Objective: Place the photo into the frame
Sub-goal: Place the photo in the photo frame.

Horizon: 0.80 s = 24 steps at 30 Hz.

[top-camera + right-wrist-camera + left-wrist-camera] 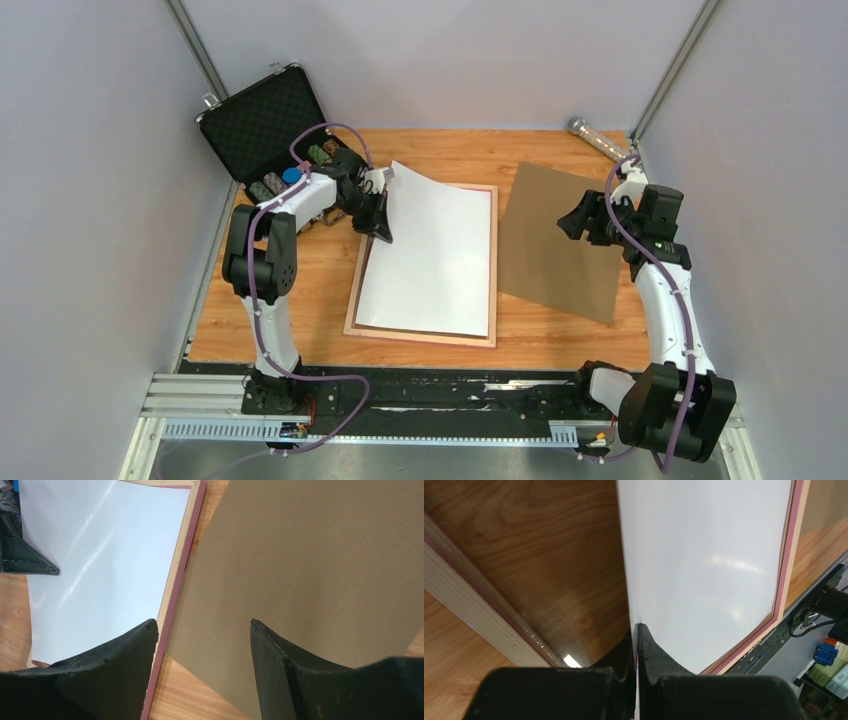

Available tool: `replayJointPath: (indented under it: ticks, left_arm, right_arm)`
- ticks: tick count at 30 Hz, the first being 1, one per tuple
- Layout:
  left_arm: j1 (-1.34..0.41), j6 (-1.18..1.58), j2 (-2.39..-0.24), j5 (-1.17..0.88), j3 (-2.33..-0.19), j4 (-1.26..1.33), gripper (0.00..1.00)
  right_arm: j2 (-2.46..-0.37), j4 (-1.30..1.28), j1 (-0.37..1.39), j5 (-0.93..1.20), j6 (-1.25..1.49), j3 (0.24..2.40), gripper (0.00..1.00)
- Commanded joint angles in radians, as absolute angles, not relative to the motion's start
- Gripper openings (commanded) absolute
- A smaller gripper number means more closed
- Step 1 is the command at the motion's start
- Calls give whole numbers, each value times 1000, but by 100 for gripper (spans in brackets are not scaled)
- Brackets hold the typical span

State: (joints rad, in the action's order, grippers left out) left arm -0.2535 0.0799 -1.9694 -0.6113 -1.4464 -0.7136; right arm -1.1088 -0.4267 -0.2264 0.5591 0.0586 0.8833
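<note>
The photo (435, 250) shows only its plain white back and lies over the frame (420, 334), which lies flat at the table's middle. My left gripper (381, 222) is shut on the photo's far left edge and holds that corner lifted and curled. In the left wrist view the gripper (637, 626) pinches the white sheet (704, 565) edge-on, above the pink and wood rail (785, 575). My right gripper (572, 222) is open and empty above the brown backing board. In the right wrist view it (204, 622) hovers over the board (310, 555), next to the frame rail (175, 595) and photo (105, 555).
The brown backing board (558, 240) lies skewed on the table right of the frame. An open black foam-lined case (265, 125) with several small items stands at the far left. A metallic cylinder (600, 140) lies at the far right corner. Grey walls close both sides.
</note>
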Motion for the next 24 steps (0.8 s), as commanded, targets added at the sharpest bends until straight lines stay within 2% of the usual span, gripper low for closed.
replayJointPath:
  ticks: [1, 10, 19, 24]
  left_arm:
    - [-252, 63, -1976, -596, -1475, -706, 0]
    - [-252, 62, -1992, -592, -1482, -712, 13]
    - [-265, 59, -2009, -584, -1509, -724, 20]
    - [-271, 57, -2014, -563, -1518, -730, 28]
  right_arm:
    - [-1083, -381, -231, 576, 67, 879, 66]
    - [-1071, -376, -231, 573, 67, 870, 67]
    - [-1067, -376, -232, 571, 66, 866, 67]
    - [-1059, -376, -231, 571, 64, 862, 67]
